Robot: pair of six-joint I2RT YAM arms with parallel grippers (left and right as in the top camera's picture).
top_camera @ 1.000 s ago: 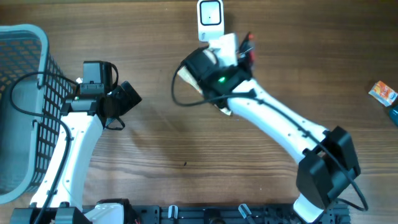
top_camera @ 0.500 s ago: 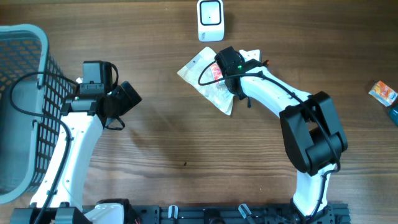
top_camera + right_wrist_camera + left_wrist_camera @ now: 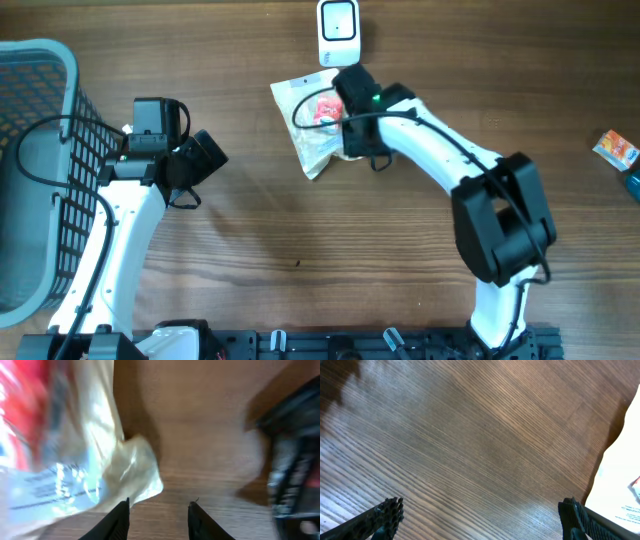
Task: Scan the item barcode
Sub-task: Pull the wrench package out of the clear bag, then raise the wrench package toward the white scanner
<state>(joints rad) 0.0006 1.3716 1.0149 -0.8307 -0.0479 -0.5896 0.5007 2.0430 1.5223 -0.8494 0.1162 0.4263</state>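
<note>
A crinkled clear plastic packet with red printing (image 3: 308, 122) lies on the brown wooden table (image 3: 300, 230). It is just near and slightly left of the small white barcode scanner (image 3: 338, 32), which stands at the far middle of the table. The right arm's wrist hangs over the packet's right edge. The right end effector (image 3: 159, 517) has its fingers apart with bare wood between them. The packet's crumpled corner sits just beside one finger, not inside the gap. The left end effector (image 3: 480, 520) is spread wide over bare wood, left of the packet, with nothing in it. A grey-blue plastic lattice basket (image 3: 40, 60) stands at the left edge. A small orange packet (image 3: 615, 148) lies far off at the right edge.
</note>
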